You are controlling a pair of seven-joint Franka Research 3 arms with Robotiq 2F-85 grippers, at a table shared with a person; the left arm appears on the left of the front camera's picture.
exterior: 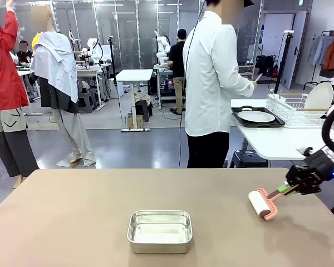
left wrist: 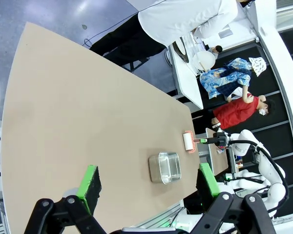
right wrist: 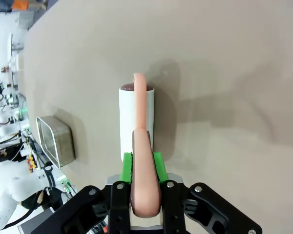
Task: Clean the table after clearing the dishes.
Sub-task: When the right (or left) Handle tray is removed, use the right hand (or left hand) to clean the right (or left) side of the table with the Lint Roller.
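Where the big brown table (exterior: 72, 217) stretches across the front view, its top carries two things: a small steel pan (exterior: 160, 231) near the middle of the near side, and a lint roller (exterior: 261, 204) toward the robot's right. Beyond the far edge a person in a white shirt (exterior: 209, 78) stands turned toward a smaller white table (exterior: 267, 142). On that white table rests a dark tray (exterior: 242, 111) bearing a white plate (exterior: 256, 117), just beside a wire rack (exterior: 292, 108) in which another plate (exterior: 319, 95) stands upright.

The right gripper (exterior: 292, 189) comes in low from the right edge, its green pads (right wrist: 128, 165) pinching the pink handle (right wrist: 144, 165) of the roller. In the right wrist view the white roll (right wrist: 129, 122) lies on the tabletop, pointing away from the fingers, with the pan off to its left, well apart.

The left gripper (left wrist: 149, 183) hangs high above the table with its jaws spread wide and nothing between its fingers (left wrist: 90, 180). From up there the pan sits between them in the picture, with the roller just beyond it.
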